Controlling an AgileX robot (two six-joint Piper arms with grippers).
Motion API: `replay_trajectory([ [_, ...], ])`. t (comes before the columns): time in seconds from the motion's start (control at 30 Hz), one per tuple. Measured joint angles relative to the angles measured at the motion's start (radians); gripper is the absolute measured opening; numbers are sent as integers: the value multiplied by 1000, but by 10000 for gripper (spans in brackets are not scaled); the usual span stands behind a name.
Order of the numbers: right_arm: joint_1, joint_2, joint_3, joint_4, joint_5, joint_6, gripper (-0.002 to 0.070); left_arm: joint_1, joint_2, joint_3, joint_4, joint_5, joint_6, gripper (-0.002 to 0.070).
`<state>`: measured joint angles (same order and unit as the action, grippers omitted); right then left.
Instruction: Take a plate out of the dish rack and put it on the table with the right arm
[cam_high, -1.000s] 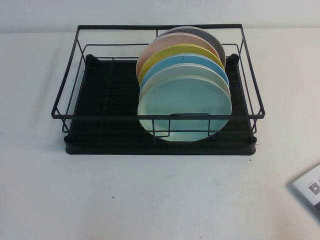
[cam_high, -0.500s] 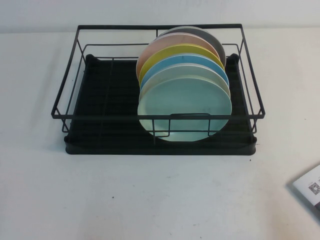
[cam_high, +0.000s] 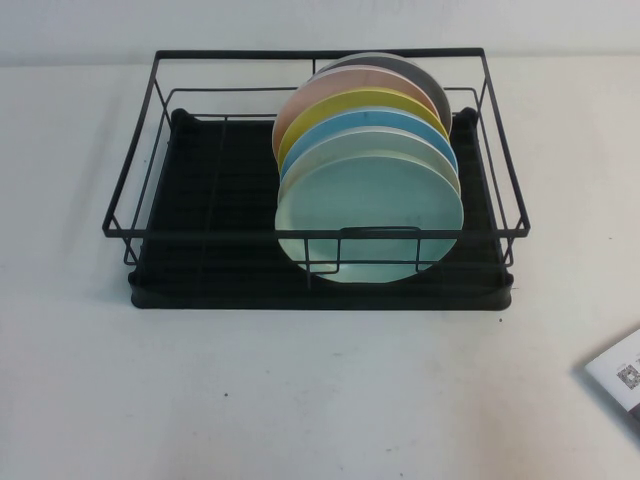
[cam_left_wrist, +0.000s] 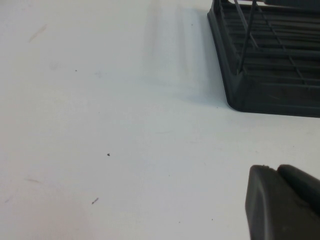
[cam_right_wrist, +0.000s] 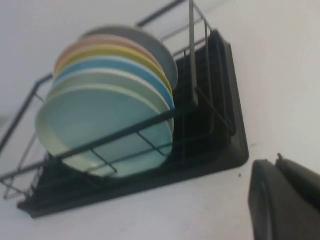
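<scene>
Neither gripper appears in the high view. Both dark fingers of the right gripper show, at the lower right of its own wrist view, above the tabletop and apart from the rack; the gripper is closed. The left gripper shows likewise as two black fingers at the lower right of its wrist view, over bare table near a corner of the rack (it is closed too).

Largest in the high view is the table, plain white and filling the frame. On it, in the upper middle, sits the dish rack, a black wire frame over a black drip tray. In the right half of the rack stand plates on edge, one behind the other. Frontmost, just behind the near wire rail, is the plate, pale mint green; it leans back against a white plate, then come a sky-blue plate, a yellow plate, a pink plate and a grey plate at the back. At the lower right edge of the high view lies a printed paper, partly cut off.
</scene>
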<state>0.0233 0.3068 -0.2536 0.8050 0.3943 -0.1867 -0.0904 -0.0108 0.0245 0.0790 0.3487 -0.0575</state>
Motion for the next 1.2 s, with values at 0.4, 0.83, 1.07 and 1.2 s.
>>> replay_trajectory([
  [0.4,0,695,-534,-42,203,-389,-18,0,0,0,0,0,0,-4],
  [0.83,218,1149,-986,22,374,-702,-18,0,0,0,0,0,0,-4],
  [1.07,295,1282,-1173,-36,482,-849,47,0,0,0,0,0,0,-4],
  [1.2,321,1346,-1229,-77,509,-904,161,0,0,0,0,0,0,-4],
])
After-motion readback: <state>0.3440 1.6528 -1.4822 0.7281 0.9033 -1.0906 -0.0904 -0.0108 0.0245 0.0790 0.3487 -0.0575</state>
